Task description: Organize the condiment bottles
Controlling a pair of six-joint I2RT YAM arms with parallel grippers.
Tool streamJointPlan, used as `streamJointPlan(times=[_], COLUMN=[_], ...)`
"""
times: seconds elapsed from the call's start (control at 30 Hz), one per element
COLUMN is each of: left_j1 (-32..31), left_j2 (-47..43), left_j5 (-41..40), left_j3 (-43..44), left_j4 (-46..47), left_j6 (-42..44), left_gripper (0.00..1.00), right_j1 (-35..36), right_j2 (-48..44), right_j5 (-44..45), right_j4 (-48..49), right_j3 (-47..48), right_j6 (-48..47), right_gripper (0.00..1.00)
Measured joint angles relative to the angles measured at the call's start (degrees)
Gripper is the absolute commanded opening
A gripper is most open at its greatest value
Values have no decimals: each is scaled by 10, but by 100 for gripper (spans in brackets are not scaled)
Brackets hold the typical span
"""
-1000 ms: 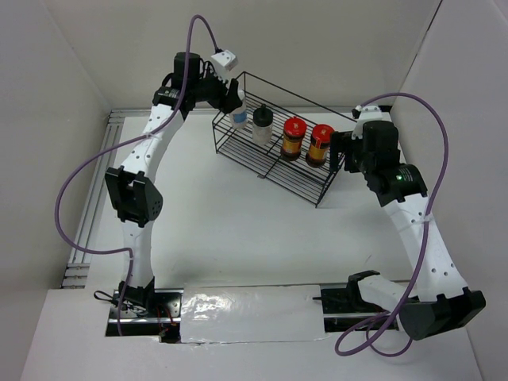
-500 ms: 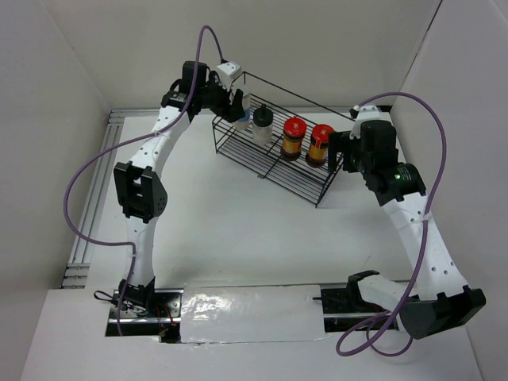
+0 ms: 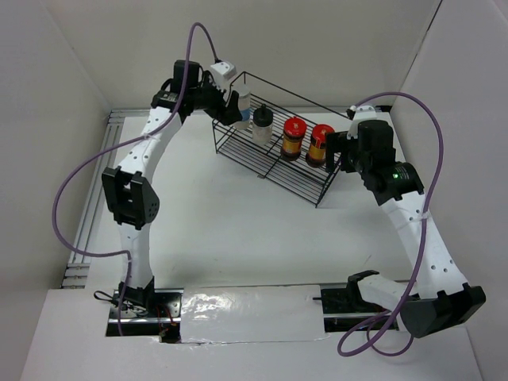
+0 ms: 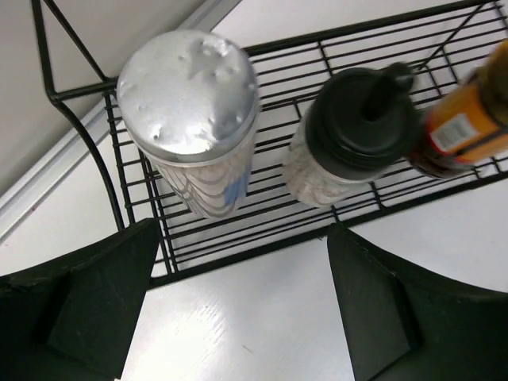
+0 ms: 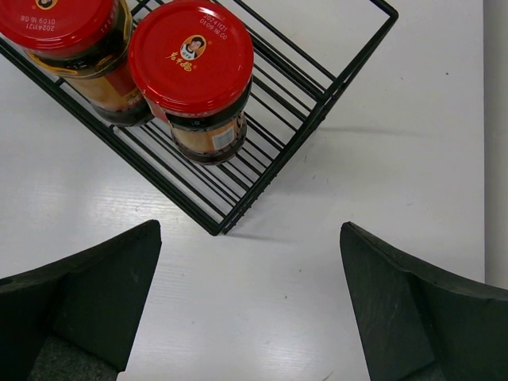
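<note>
left pincer (image 4: 238, 262): hanging wide open and empty, hovering by the left end of the wire rack (image 3: 317, 204)
white jar (image 4: 190, 103): standing leftmost in the rack, with the black-capped jar (image 4: 361, 119) sitting just beside it
red-capped jars (image 5: 190, 59): sitting together at the right end
right pincer (image 5: 250, 262): gaping open and holding nothing
step: looking like all four are racked and it's wrapping up
next: guessing the left arm is backing off, without clipping the wire

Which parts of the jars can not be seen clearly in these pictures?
- Top view: grey-capped jar half hidden by left pincer.
- Left wrist view: orange-labelled jar blurred, cut by the right edge.
- Right wrist view: one red-capped jar cut by the top edge.
</note>
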Motion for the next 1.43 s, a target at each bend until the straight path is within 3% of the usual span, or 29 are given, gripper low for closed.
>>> streamJointPlan(times=[0.17,0.33,0.63,0.87,1.43], left_j1=[7,52,261,304,313], left_j2=[-86,-212,-423,-480,-488], left_j5=[25,93,116,88,125], left_j3=[-30,-122,-441,-641,-634], left_j4=[-25,-56,-73,-76,-68], left_j6=[5,0,10,15,-7], left_gripper=[99,99,99,99,99], right_j1=[0,-2,-24,-27,-28], right_j2=[0,6,-26,-57,-202], right_j5=[8,42,65,82,118], right_j4=[-2,-14,-40,-73,-88], right_j3=[2,17,-91,-155,-185], right_j6=[13,51,149,247,336], right_gripper=[100,100,100,100,100])
